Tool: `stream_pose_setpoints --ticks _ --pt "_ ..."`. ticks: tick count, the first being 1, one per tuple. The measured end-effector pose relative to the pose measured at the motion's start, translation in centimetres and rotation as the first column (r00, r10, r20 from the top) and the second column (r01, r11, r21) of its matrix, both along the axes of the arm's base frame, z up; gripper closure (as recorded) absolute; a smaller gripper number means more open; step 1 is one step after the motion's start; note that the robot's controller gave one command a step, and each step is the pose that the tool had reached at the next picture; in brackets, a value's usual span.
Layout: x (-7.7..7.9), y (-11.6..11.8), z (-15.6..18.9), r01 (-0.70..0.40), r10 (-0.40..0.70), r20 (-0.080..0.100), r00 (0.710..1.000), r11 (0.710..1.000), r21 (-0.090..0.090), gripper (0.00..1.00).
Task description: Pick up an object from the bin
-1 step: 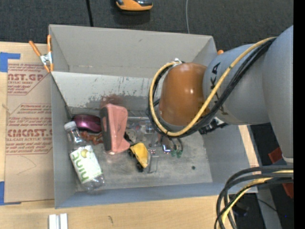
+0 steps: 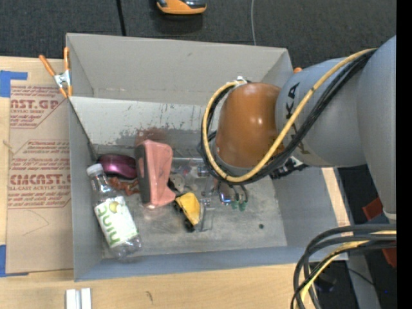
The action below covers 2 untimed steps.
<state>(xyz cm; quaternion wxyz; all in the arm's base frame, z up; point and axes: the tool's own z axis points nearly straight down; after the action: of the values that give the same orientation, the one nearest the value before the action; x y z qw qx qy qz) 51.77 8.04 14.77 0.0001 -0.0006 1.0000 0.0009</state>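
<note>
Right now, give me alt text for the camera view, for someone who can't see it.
The robot arm's claw hangs low at the middle of a grey metal bin, beside a small yellow and black object. Further left lie a pink rectangular block, a magenta rounded thing and a clear plastic bottle.

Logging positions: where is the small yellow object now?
The small yellow object lies mid-bin in the camera view, right of the pink block and left of the gripper.
</note>
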Motion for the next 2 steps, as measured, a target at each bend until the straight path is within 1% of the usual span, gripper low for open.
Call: stream_pose_setpoints --ticks 1,2 --pt "0.3 -0.2 -4.3 -0.037 0.037 0.005 0.999 0.999 -0.001 0.0" --pt "2.7 -0.8 -7.1 0.087 -0.087 0.001 0.996 0.996 0.0 1.0"
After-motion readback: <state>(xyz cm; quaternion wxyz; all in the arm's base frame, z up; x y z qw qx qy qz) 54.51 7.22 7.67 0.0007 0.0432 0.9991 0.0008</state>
